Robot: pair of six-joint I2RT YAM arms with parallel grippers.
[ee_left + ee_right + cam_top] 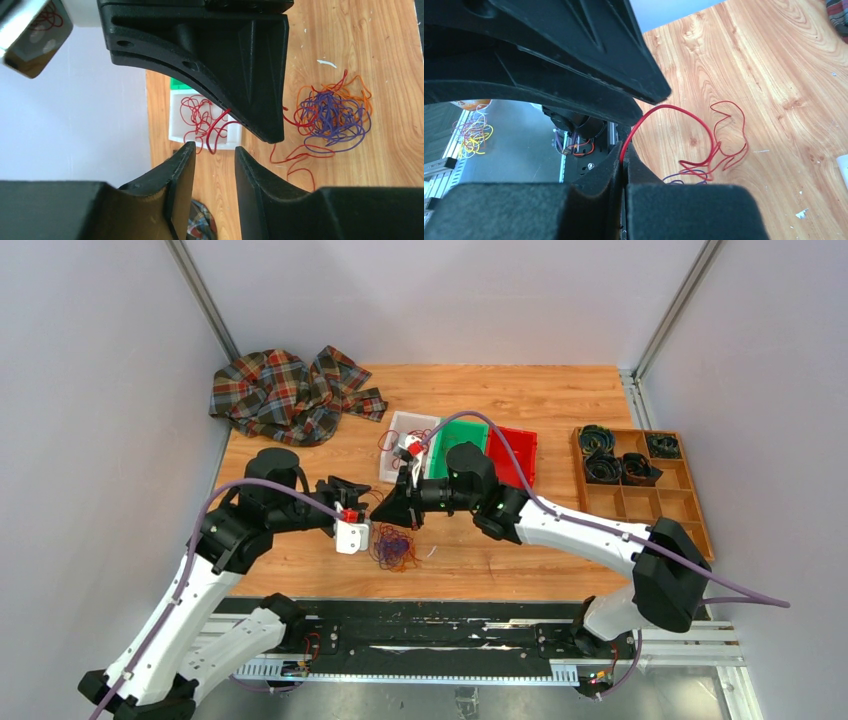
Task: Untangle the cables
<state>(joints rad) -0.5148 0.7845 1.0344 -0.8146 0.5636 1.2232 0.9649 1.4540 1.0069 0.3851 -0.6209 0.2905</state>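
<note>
Clearly the right gripper [624, 152] is pressed fully closed, its two pads meeting on a single red cable [674, 107]. The strand rises out of the pinch, arches away ahead of the jaws and drops onto the wooden table [749, 60], where it ends in a few slack loops.

The left gripper [215, 148] stands partly open, with a plain gap between its fingers [177, 170] and nothing gripped in it. Straight ahead of these jaws, and close to them, hangs the black finger of the other arm, tip pointing down toward the gap.

Beyond the left jaws and off to one side of that finger lies the tangle [332, 117]: purple cables bunched in the middle, orange loops around the edge, red ones trailing out beneath. It rests flat on the wood, apart from both sets of jaws.

Just past the left fingertips sits a white tray [176, 125] holding loose red strands [197, 112]; one loop of the right gripper's cable hangs in front of it, possibly brushing the fingertips, though the angle leaves that unclear.
</note>
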